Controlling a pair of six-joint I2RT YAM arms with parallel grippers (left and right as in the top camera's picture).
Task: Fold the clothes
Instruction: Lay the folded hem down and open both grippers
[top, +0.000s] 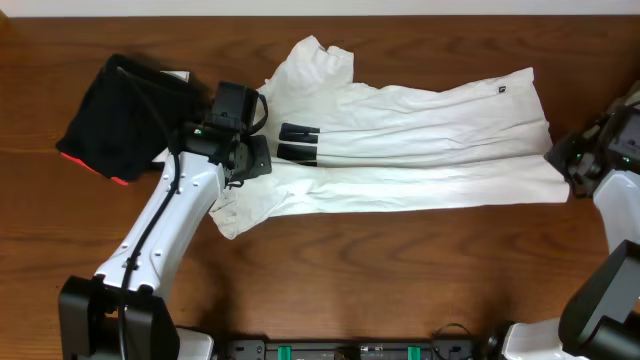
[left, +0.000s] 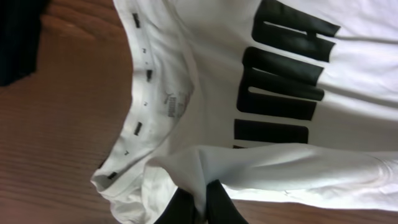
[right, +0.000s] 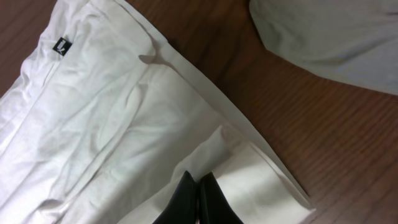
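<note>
Left gripper (left: 200, 208): jaws closed, pinching a fold of the white T-shirt (left: 261, 168) just below the collar (left: 146, 93), with the PUMA lettering (left: 280, 81) beyond. Right gripper (right: 199, 202): jaws closed on the T-shirt hem. A black garment (top: 115, 115) lies to the left of the left gripper.

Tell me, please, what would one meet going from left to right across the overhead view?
A black folded garment → left gripper, shut on the shirt's collar end → white T-shirt, lying lengthwise → right gripper, shut on its hem end.
</note>
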